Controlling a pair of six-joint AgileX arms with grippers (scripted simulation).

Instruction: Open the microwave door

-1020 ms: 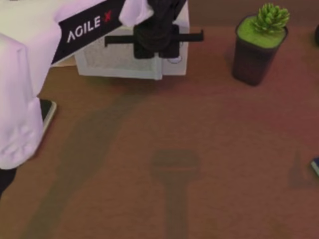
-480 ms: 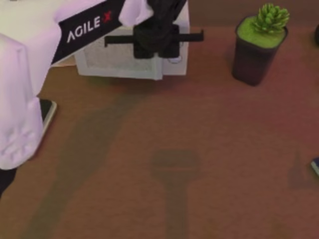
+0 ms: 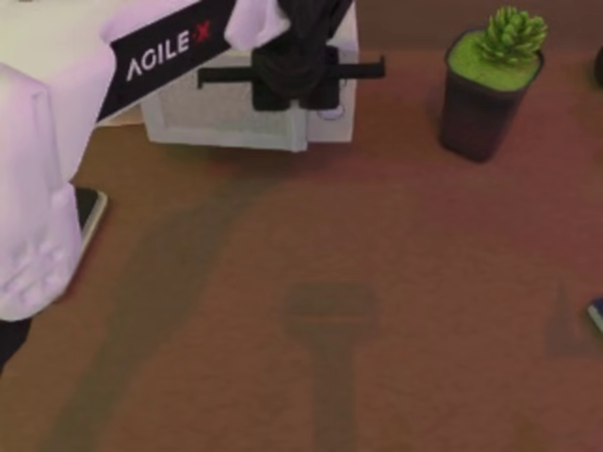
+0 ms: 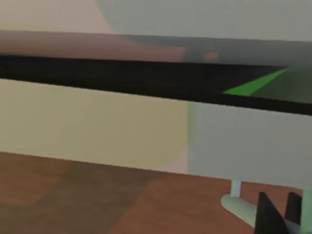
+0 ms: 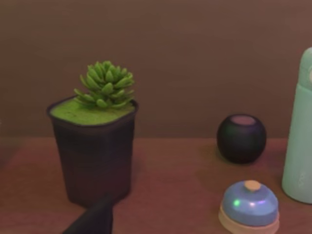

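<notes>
White and boxy, the microwave [image 3: 283,85] sits at the upper middle of the top view, toward the far edge of the brown table [image 3: 396,282]. Its front faces down the frame, and the microwave door [image 3: 221,118], with its speckled grey mesh window, covers the left and middle of that front. The door's right edge, near the knob panel, stands out a little from the body at the lower corner.

My left arm reaches in from the upper left of the top view, its white link with the AGILEX lettering crossing over the microwave's left part. The left gripper [image 3: 294,75] lies directly over the microwave's front, above the seam between the door and the knob panel. From above, the dark claw body hides the fingertips, so whether it is open, closed or gripping the door cannot be told. In the left wrist view, dark finger tips [image 4: 278,217] show at the lower right corner beside a pale rounded part, with a pale panel and a dark band filling the frame; this does not settle the claw's state either.

A potted succulent [image 3: 495,80] stands at the upper right of the top view, well apart from the microwave. The right wrist view shows the same plant [image 5: 95,146], a dark sphere [image 5: 241,138], a blue bell [image 5: 249,204] and a mint bottle [image 5: 300,131]. A dark tip of the right gripper [image 5: 92,219] shows at the bottom edge.
</notes>
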